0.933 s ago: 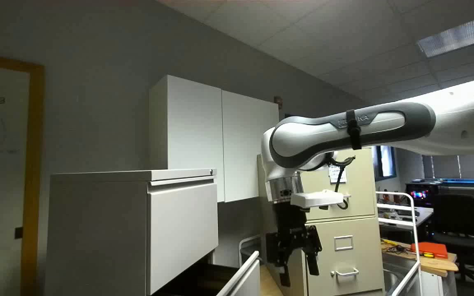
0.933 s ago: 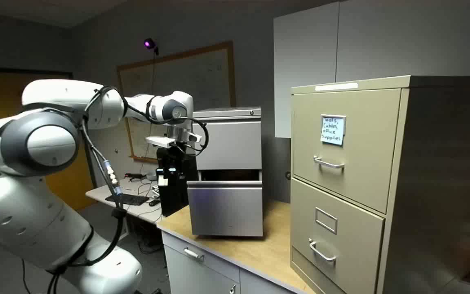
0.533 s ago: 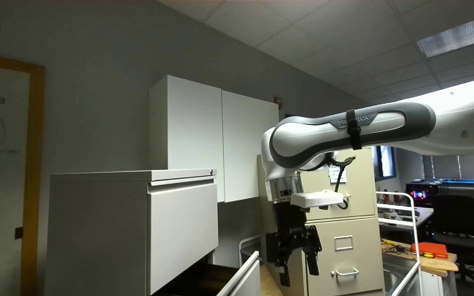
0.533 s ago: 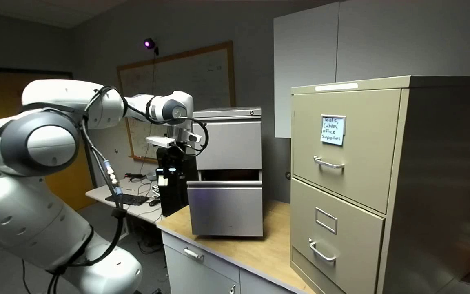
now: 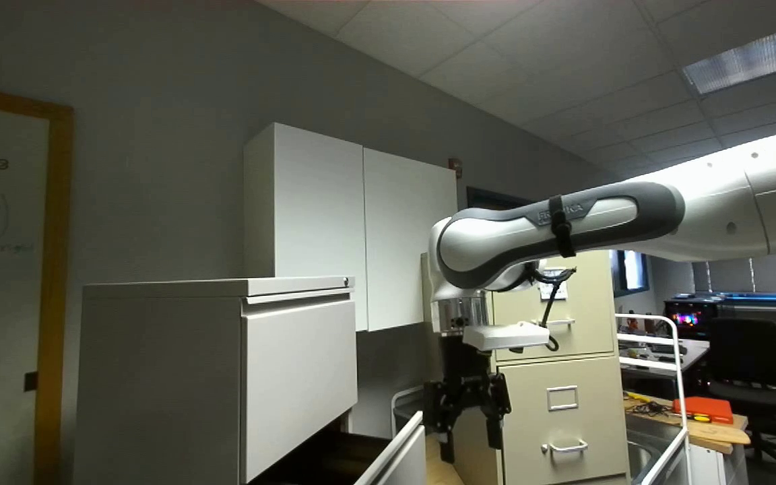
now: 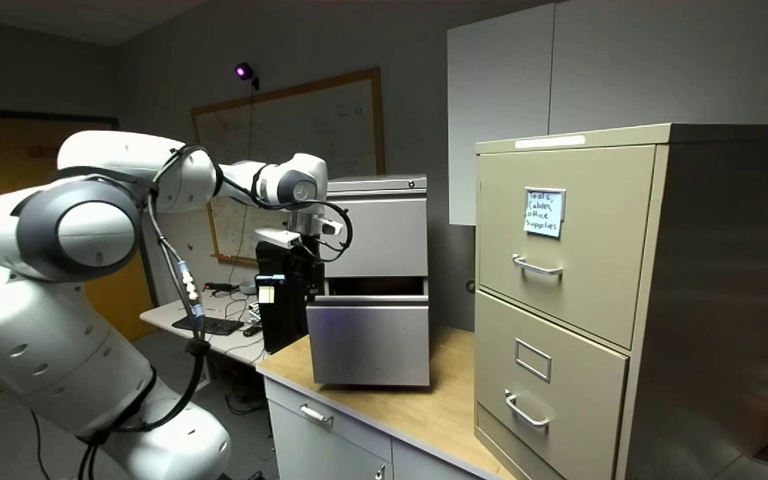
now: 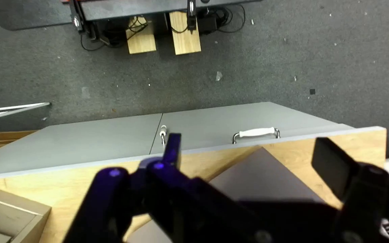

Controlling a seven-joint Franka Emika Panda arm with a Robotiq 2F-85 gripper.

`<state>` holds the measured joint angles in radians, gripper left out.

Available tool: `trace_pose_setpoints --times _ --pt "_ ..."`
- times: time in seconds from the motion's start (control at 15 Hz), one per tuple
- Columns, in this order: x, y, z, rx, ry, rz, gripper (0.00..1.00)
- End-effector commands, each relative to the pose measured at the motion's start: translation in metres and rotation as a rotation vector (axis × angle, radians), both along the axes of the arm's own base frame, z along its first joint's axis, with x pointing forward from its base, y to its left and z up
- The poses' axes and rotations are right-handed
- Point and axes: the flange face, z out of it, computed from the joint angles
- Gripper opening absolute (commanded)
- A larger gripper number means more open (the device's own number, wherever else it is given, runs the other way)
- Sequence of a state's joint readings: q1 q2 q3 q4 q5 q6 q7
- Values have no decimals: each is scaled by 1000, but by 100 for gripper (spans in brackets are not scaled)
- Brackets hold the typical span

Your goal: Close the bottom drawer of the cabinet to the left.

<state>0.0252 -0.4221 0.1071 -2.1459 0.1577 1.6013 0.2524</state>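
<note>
On the wood-topped counter [image 6: 454, 373] stands the grey cabinet [image 5: 162, 377], its upper drawer [image 6: 381, 237] closed. Below that, the bottom drawer [image 6: 371, 347] juts forward, and a dark strip of its inside shows between the two fronts in both exterior views. The gripper [image 5: 471, 446] hangs from the arm [image 5: 563, 219] with its fingers [image 7: 333, 165] pointing down and spread wide apart. In an exterior view it appears just beside the top edge of the bottom drawer's front; whether they touch I cannot tell. The wrist view looks down past the fingers on the counter's edge, the grey base unit [image 7: 214, 125] with a white handle [image 7: 257, 132], and the carpet [image 7: 265, 67]. Also on the counter, standing apart from the grey cabinet, is a beige filing cabinet [image 6: 577, 300], its card [image 6: 544, 212] reading "Tools, Cables, Office Supplies". White cupboards [image 5: 320, 222] hang on the wall [image 5: 159, 168] behind.
</note>
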Motion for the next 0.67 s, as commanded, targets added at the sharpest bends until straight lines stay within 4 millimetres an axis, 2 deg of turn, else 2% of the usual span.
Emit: trace_pose_setpoints --times 0.0,0.07,0.4,0.6 --pt "33 -17 -28 38 -55 -65 75" --pt "42 -22 -40 52 -73 -94 75" --pt "80 -51 -97 149 -144 -265 35" --pt "98 -68 -116 245 -171 -380 13"
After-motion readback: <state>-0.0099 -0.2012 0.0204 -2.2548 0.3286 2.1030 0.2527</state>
